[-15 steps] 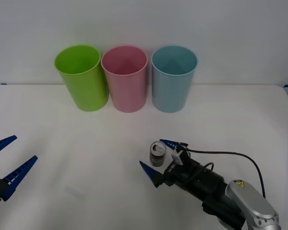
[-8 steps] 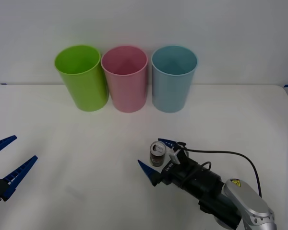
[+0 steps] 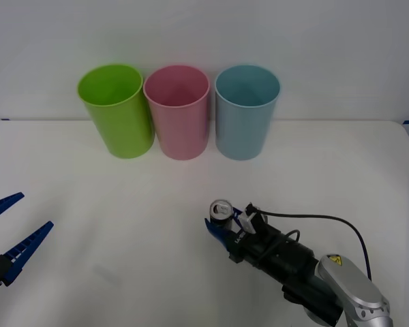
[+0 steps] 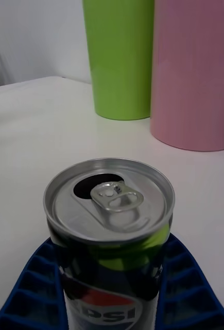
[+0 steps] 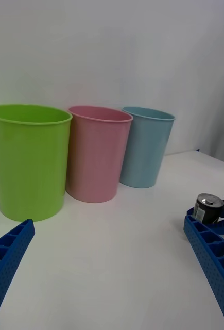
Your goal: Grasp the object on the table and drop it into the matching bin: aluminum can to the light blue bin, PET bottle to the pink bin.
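The aluminum can (image 3: 221,212) stands upright on the white table (image 3: 123,197), right of centre and towards the front. My right gripper (image 3: 225,225) is shut on it, one blue finger pressed against each side. In the right wrist view the can (image 4: 109,227) shows its silver top with the pull-tab, and the fingers (image 4: 37,289) hug its printed side. The light blue bin (image 3: 245,116) and the pink bin (image 3: 178,116) stand at the back. My left gripper (image 3: 13,228) waits open at the left edge, far from the can (image 5: 207,207).
A lime green bin (image 3: 116,112) stands left of the pink one, the three in a row against the wall. Bare tabletop lies between the can and the bins. A black cable (image 3: 313,218) loops behind my right wrist.
My right gripper's fingers, spread on either side of the can before, have closed onto it. The left arm has not moved.
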Motion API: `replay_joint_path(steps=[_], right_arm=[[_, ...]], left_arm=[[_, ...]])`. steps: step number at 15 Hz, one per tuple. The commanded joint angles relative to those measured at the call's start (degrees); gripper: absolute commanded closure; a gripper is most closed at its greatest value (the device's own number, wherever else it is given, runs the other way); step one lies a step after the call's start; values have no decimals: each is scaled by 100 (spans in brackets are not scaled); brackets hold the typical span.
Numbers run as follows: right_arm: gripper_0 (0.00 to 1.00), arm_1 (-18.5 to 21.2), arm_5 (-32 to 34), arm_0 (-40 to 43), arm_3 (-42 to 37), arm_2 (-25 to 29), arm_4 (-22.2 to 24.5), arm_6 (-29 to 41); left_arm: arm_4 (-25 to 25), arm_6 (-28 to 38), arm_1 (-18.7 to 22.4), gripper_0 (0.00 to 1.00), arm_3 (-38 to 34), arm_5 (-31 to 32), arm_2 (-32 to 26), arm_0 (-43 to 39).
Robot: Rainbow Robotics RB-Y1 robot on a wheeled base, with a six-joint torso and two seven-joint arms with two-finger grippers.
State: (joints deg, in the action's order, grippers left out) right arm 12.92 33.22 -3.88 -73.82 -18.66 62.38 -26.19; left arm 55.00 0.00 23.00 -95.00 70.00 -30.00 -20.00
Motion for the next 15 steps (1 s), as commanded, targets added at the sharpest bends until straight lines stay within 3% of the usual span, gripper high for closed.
replay_joint_path(steps=[1,4,9,15], right_arm=[[100,0,27,1,0,3,-51,0],[100,44,88,45,-88,46,-113,17],[100,396,-114,511,-1090,46,-306,211],[100,1116,-694,1231,-2901,46,-350,1468]], left_arm=[[0,0,0,0,0,0,0,0],[0,0,0,0,0,0,0,0],[0,0,0,0,0,0,0,0],[0,0,0,0,0,0,0,0]])
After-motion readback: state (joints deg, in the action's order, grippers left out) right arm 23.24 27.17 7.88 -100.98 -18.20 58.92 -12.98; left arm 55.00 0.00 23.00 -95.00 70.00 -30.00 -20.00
